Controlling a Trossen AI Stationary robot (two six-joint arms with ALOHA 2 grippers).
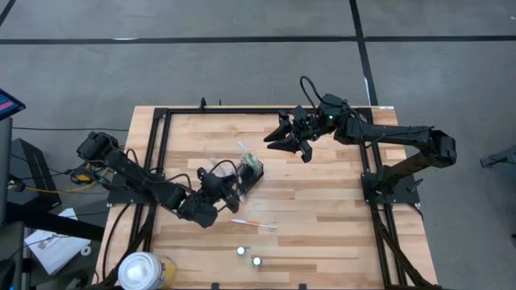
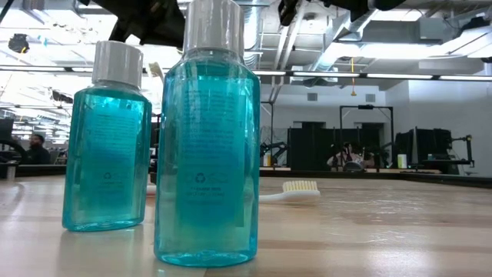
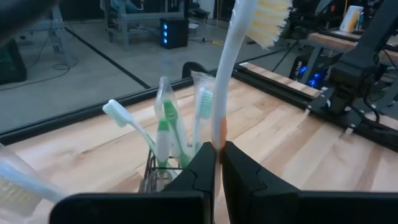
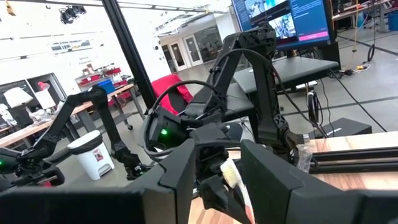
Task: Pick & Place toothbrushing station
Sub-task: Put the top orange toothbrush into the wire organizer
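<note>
My left claw (image 3: 219,163) is clamped on 1 toothbrush (image 3: 231,81), right beside the holder (image 3: 163,174); my right claw (image 1: 284,138) hangs released, well apart.

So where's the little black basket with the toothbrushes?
In the high view the black mesh holder sits near the table's middle, right beside the left gripper, which pinches a white toothbrush.

Both arms matte black, jointed, boxy links. Black cables loop over right arm (image 1: 403,141) near its wrist; small green light glows there. Left arm (image 1: 137,181) trails yellow wiring at base. Fingers (image 3: 193,180) black, angular, wedge-shaped.
</note>
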